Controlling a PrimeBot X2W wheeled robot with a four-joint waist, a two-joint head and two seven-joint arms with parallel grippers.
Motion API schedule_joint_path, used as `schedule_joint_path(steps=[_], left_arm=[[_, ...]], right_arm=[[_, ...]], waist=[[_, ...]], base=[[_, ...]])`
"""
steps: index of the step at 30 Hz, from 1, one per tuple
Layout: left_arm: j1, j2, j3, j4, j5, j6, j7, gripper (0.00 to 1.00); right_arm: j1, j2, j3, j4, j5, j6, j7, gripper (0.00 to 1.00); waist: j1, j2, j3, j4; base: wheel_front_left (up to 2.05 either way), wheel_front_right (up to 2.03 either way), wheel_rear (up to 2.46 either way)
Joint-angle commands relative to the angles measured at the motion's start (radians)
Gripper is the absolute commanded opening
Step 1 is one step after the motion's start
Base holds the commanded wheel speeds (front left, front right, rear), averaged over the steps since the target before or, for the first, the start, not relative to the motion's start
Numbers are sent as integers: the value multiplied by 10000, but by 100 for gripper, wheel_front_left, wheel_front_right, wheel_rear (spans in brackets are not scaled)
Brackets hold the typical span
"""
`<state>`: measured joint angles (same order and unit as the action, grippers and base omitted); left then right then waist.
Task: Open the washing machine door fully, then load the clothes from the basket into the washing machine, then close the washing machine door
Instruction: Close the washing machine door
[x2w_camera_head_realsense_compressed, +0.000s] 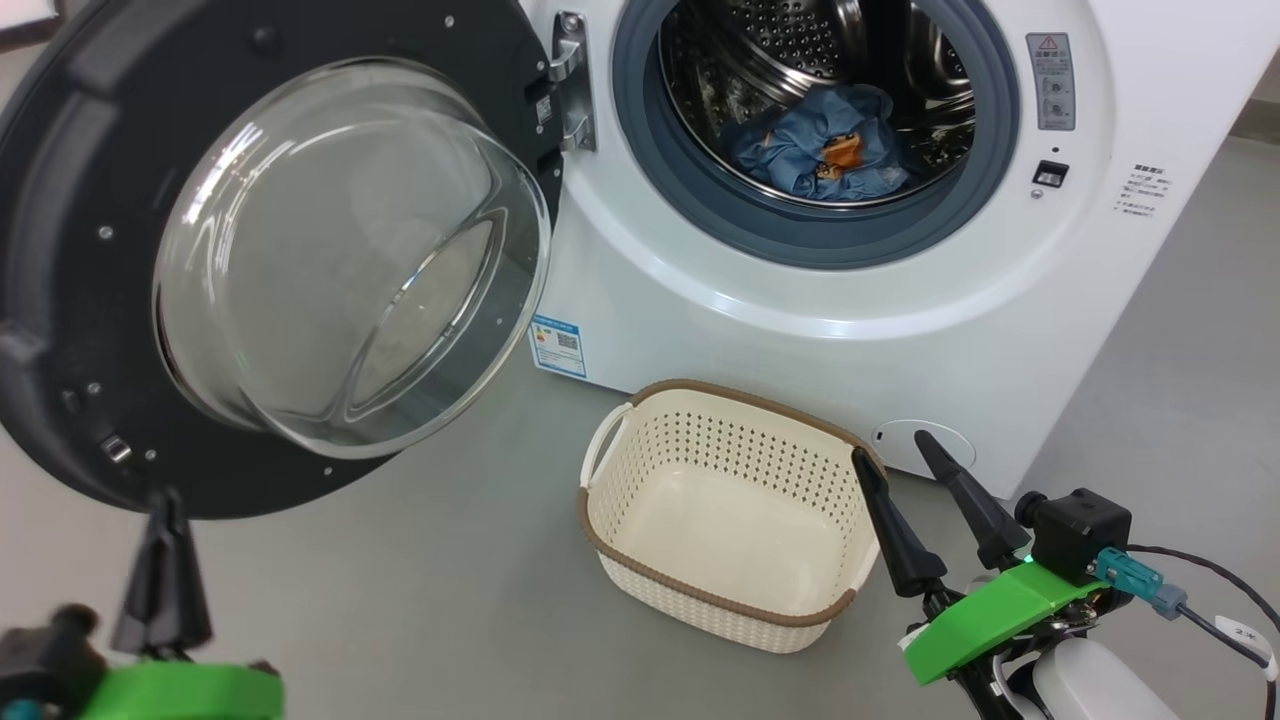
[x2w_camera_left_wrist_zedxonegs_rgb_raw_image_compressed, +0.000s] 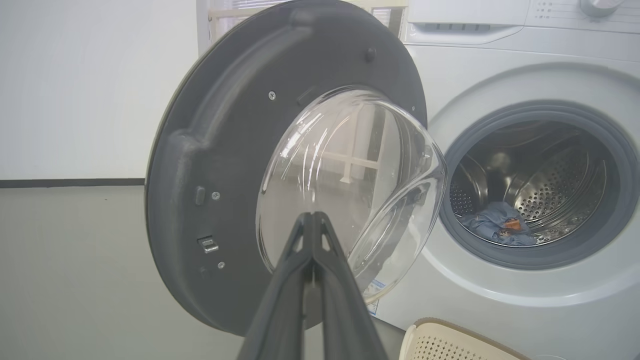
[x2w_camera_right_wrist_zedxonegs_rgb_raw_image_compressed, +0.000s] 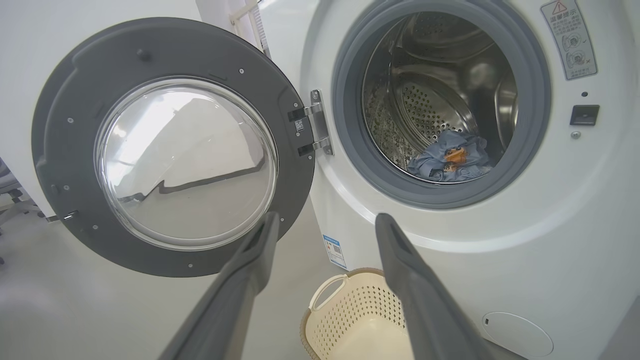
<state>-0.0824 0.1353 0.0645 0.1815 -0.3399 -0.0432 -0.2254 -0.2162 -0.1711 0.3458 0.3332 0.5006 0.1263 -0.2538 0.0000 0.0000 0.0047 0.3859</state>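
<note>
Left gripper (x2w_camera_left_wrist_zedxonegs_rgb_raw_image_compressed: 312, 217) clenched, empty, before round dark-grey plastic door (x2w_camera_head_realsense_compressed: 60, 200) with bulging glass bowl (x2w_camera_head_realsense_compressed: 350, 250). Right gripper (x2w_camera_head_realsense_compressed: 890, 447) released beside perforated cream plastic basket (x2w_camera_head_realsense_compressed: 650, 480). Crumpled blue printed clothes (x2w_camera_head_realsense_compressed: 830, 140) in steel drum (x2w_camera_head_realsense_compressed: 780, 50).

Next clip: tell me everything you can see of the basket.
The basket is small, rounded-rectangular, cream perforated plastic with a brown woven-look rim and a pale loop handle at one end. It stands upright and empty on the grey floor, just before the washing machine. The open right hand overlaps its rim in the head view; contact cannot be told.
</note>
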Motion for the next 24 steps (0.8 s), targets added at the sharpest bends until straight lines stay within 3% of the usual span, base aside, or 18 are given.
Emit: schedule_joint_path(steps=[1, 8, 13, 18, 24], left_arm=[[-745, 440, 475, -624, -229, -67, 108, 0], [-2078, 1183, 1330, -1660, -1547, -320, 1079, 0], [-3269, 1727, 2040, -1609, -2910, -502, 1780, 0], [-4710, 2164, 3034, -212, -4832, -576, 2612, 0], [-6262, 2964, 4043, 2714, -6291, -596, 3169, 0]], right_arm=[[-132, -70, 89, -256, 22, 44, -80, 100], [-151, -73, 153, -254, 30, 44, -80, 100], [-170, -151, 193, -251, 34, 44, -80, 100], [-306, -275, 345, -321, 29, 44, -80, 100], [-539, -458, 491, -377, 34, 44, -80, 100]], waist=[[0, 0, -8, -71], [0, 0, -1, -364], [0, 0, 56, -538], [0, 0, 264, -776], [0, 0, 597, -1073]], base=[[0, 0, 0], [0, 0, 0], [0, 0, 0], [0, 0, 0], [0, 0, 0]])
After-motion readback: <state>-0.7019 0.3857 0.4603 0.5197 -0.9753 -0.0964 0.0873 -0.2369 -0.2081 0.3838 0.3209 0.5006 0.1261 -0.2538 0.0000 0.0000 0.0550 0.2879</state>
